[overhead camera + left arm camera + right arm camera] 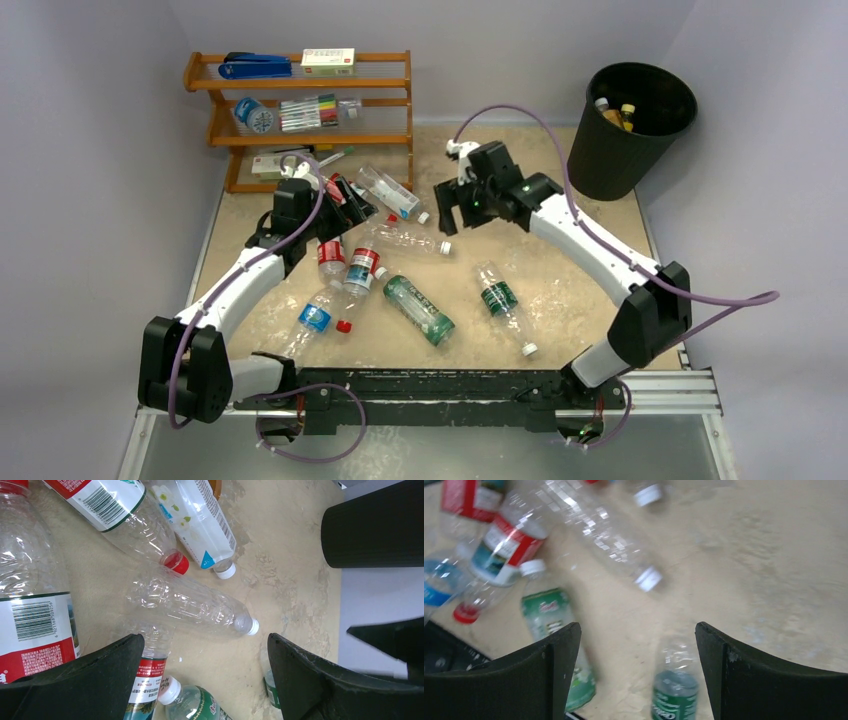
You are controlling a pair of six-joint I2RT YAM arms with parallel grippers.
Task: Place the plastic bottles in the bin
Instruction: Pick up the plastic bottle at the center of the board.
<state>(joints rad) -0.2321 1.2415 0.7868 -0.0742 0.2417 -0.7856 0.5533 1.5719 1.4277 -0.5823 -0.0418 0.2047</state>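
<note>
Right end effector (pixel 452 210), spread and empty, is hovering above the clear bottle (pixel 410 238) lying mid-way across the counter (pixel 575 255), and it is best straddling the body squarely before squeezing, while the left end effector (pixel 352 200) is hanging spread too, the bin (pixel 612 160) standing far right.

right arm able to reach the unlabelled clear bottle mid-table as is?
Probably yes. The right pincer is open and empty, well above the white-capped end of the clear bottle, with nothing between them. The left pincer hangs near its base end, so crowding there is possible.
</note>
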